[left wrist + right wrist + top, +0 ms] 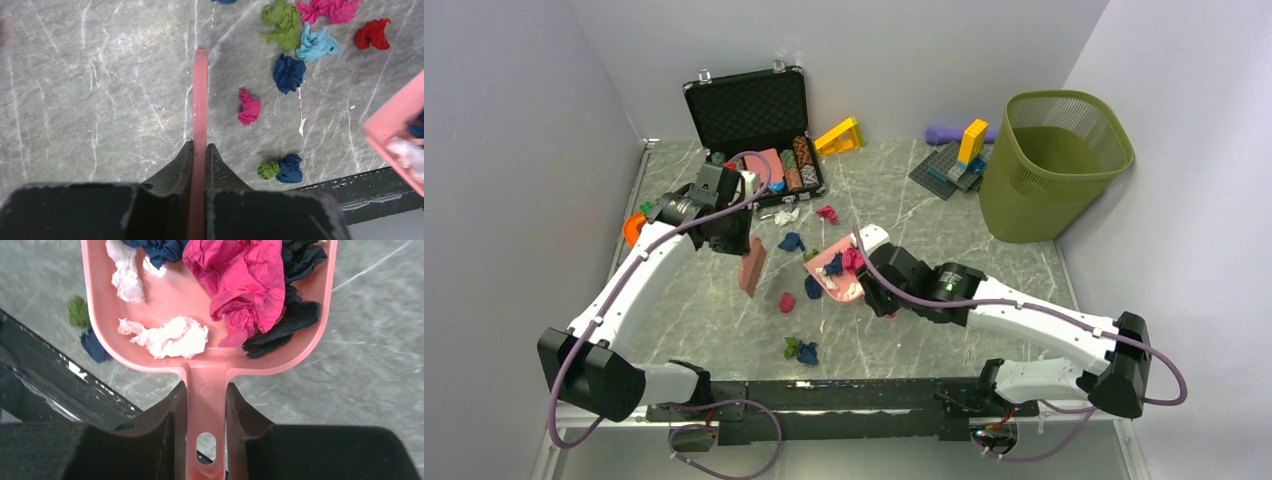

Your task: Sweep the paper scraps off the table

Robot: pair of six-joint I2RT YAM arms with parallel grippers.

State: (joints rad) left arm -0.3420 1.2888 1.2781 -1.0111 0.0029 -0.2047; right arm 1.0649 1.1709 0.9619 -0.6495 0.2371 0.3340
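- The paper scraps point(249, 106) are small crumpled wads, creased and loosely balled, in magenta, navy, green, light blue, red, white and black.
- Several lie loose on the grey-green marbled table point(704, 325), near its middle. A green wad and a navy wad touch each other close to the near edge.
- Others sit in a pink dustpan point(170, 300): a big magenta wad, two white ones, black ones on one side and a navy one at the far end.
- The right gripper point(206, 390) is clamped on the dustpan's handle, one finger on each side.
- The left gripper point(200, 147) pinches a thin flat pink paddle point(200, 90), seen edge-on, with the loose wads off to one side of it.
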